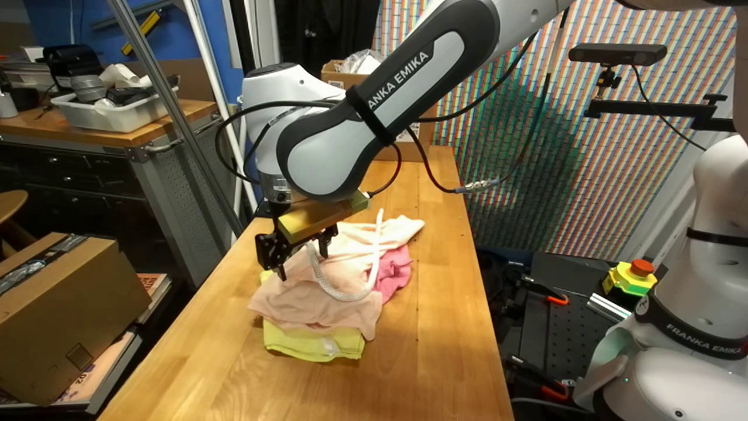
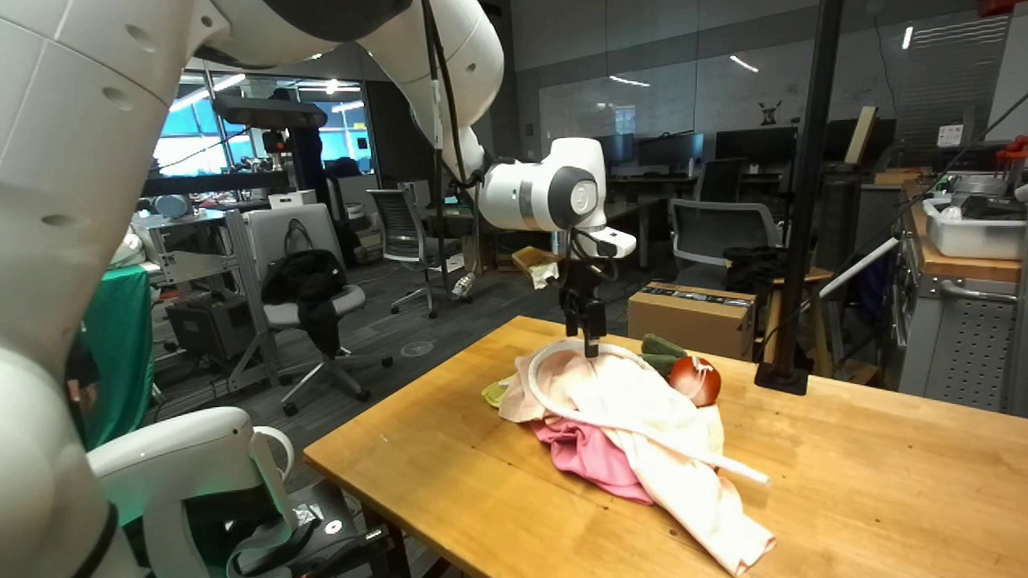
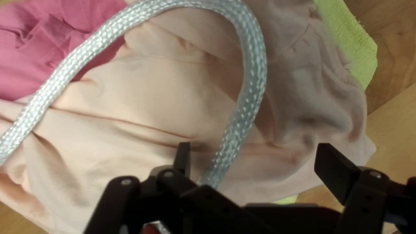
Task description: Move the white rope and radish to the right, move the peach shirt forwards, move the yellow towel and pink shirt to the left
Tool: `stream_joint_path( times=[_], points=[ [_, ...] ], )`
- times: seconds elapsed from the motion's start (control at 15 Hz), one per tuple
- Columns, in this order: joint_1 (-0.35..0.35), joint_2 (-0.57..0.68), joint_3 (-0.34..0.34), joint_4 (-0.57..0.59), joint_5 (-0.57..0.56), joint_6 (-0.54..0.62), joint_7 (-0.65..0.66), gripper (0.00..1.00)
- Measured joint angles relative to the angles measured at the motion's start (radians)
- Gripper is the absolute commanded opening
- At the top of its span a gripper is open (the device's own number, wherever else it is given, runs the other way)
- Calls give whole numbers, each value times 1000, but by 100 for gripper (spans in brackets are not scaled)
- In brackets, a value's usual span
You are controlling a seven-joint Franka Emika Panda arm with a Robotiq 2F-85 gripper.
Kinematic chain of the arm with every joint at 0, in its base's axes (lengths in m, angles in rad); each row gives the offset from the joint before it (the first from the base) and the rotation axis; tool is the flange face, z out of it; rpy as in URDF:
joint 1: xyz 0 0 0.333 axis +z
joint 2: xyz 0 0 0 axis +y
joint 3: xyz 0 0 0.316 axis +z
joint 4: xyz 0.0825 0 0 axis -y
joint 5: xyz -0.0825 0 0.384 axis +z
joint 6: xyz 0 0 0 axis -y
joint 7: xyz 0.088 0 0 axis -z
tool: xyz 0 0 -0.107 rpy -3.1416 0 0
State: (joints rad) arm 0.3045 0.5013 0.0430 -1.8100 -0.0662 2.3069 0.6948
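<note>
My gripper (image 1: 304, 258) hangs over the cloth pile with its jaws wide apart, pointing down. In the wrist view the white rope (image 3: 252, 58) loops across the pile and passes out of sight behind the finger at left; nothing is gripped. Under the rope is the crumpled peach shirt (image 3: 182, 97), on top of the other cloths. The pink shirt (image 2: 594, 457) sticks out on one side, and the yellow towel (image 1: 312, 342) shows beneath the peach shirt. Beside the pile sits the round red radish (image 2: 696, 380), with a dark green part (image 2: 660, 353) behind it.
The pile lies on a wooden table (image 1: 432, 356). A black post base (image 2: 781, 377) stands on the tabletop beyond the radish. Further back in an exterior view is a cardboard box (image 1: 422, 140) at the table's far end.
</note>
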Motion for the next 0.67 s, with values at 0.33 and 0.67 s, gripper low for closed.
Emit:
stream_joint_path(
  times=[0.33, 0.67],
  points=[
    [0, 0, -2, 0, 0, 2, 0, 39],
    [0, 0, -4, 0, 0, 3, 0, 5]
  ],
)
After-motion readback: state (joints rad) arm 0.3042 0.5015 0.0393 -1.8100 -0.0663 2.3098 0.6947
